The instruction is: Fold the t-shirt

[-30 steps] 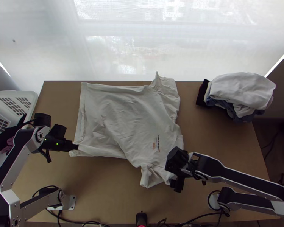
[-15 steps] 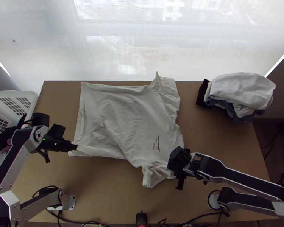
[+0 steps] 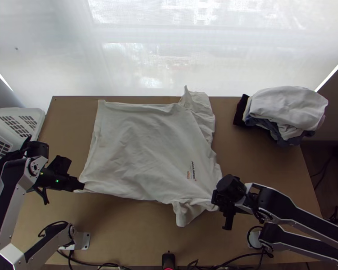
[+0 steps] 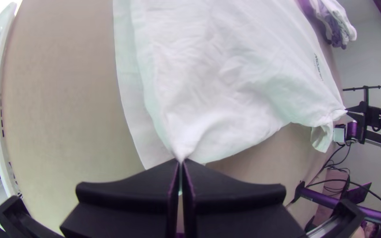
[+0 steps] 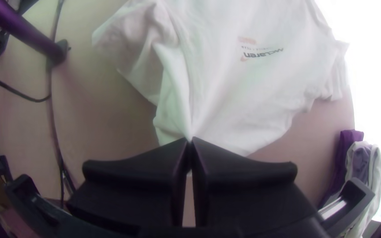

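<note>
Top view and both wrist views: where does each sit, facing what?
Top: high above the table, looking steeply down; left arm, right arm show.
Left wrist: on that wrist, facing the t-shirt; left gripper at bottom.
Right wrist: likewise; right gripper at bottom.
Top and left wrist share the basket; all share the t-shirt.

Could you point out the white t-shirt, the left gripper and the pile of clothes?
White t-shirt (image 3: 142,144): top view, on the body cloth.
Left gripper (image 4: 181,162): left wrist view, midway between its fingertips.
Pile of clothes (image 3: 288,108): top view, on the white garment on top.
</note>
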